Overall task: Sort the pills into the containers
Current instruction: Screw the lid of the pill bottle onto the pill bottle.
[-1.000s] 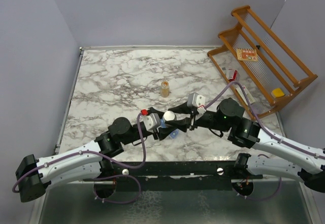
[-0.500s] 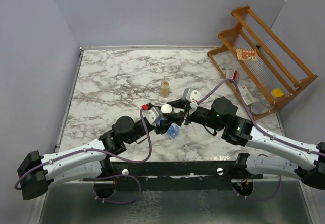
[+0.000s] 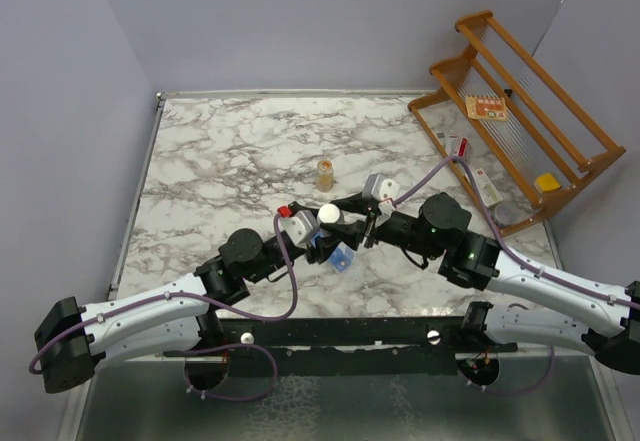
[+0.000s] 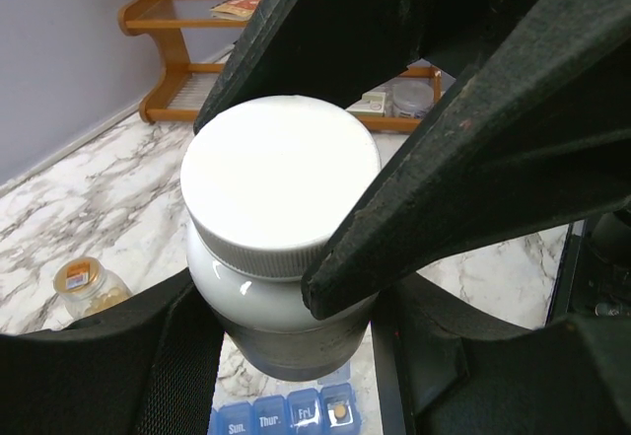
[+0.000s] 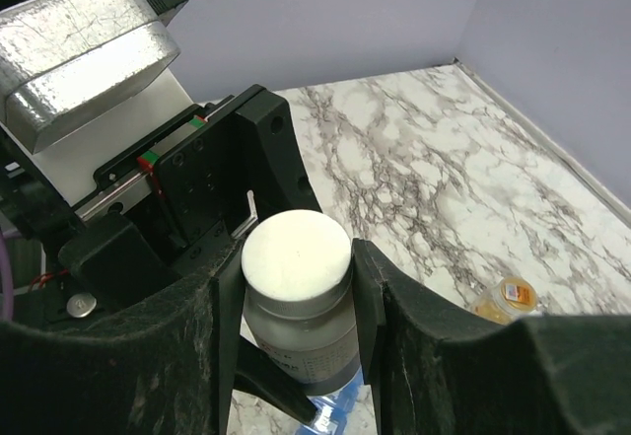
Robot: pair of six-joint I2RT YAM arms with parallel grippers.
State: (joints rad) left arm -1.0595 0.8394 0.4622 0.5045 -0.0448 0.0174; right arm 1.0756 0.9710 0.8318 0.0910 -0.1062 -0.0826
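Both hands have crept a bit toward 12 o'clock with the bottle since a second ago. Left hand (image 4: 286,356) grips the body of the white-capped bottle (image 4: 281,183), which stands upright. Right hand (image 5: 296,262) has its fingers snug on either side of the cap.

Right under them lies the containers strip (image 4: 286,417): translucent blue, lids reading "Thur." and "Fri." (one looks like "Sun."). Its end cell shows a small yellowish pill. The row runs roughly 9-to-3 in the left wrist view.

Amber bottle (image 3: 325,173) stands on the marble desk (image 3: 220,151), 12 o'clock of the hands.

Left claw (image 4: 288,348) meets right claw (image 5: 296,275), both gripping.
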